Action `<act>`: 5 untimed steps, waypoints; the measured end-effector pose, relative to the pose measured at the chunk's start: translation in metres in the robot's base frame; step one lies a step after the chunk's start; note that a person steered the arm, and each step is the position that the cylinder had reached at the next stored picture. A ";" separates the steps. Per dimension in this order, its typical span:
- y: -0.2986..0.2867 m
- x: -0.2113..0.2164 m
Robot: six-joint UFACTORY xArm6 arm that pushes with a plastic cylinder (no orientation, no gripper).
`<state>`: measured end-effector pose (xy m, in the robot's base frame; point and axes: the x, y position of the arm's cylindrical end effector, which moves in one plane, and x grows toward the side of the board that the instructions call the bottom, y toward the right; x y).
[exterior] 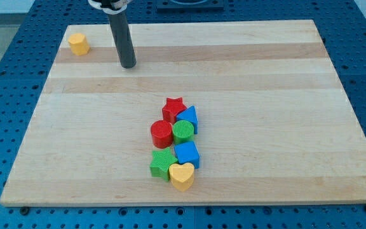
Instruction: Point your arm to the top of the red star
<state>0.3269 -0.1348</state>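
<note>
One camera view covers the whole board (335, 95), and the step in hand looks like the approach: the tip (128, 65) stands near the board's top-left corner, well apart from the red star (173, 107), so pointing at the star's top is not yet done. The star sits near the board's middle, at the top of a tight cluster, touching the blue block (188, 117), with the red cylinder (161, 133) and green cylinder (183, 131) just below. The next move likely calls for a slide toward the view's right and bottom, stopping just above the star without nudging it. The arm ends in a dark rod, upright with a slight lean; it has no gripper, so nothing spreads or pinches. A yellow block (78, 44) lies alone by the top-left corner.
</note>
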 end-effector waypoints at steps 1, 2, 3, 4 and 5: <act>0.000 0.000; 0.000 0.041; 0.000 0.054; 0.015 0.048; 0.061 0.054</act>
